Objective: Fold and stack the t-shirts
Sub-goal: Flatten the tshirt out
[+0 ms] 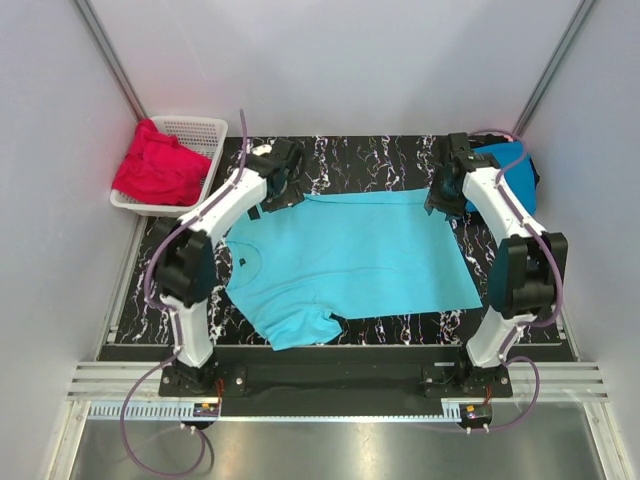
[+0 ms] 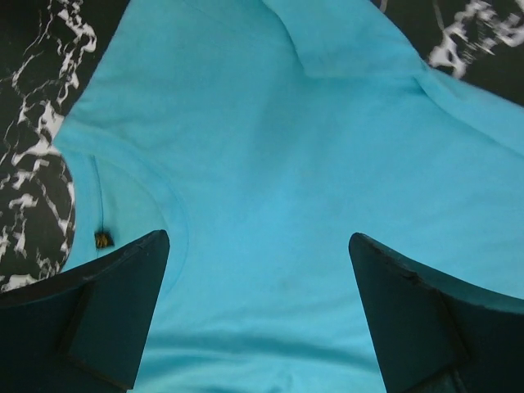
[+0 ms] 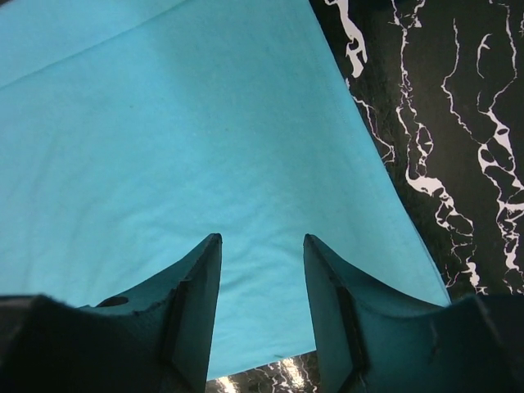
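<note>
The light turquoise t-shirt (image 1: 350,260) is lying spread flat across the middle of the black marbled table (image 1: 400,155). Its collar is pointing toward the left side, and one sleeve is resting close to the near edge. The left arm's fingers (image 1: 283,185) are hovering over the shirt's far left shoulder, standing wide apart and gripping nothing. The right arm's fingers (image 1: 443,190) are hanging over the far right corner of the shirt, partly parted, with only flat fabric showing between them. Red t-shirts (image 1: 160,170) are sitting heaped in the white basket (image 1: 205,128) at the far left corner. A deeper blue t-shirt (image 1: 505,160) is lying at the far right corner, behind the right arm.
</note>
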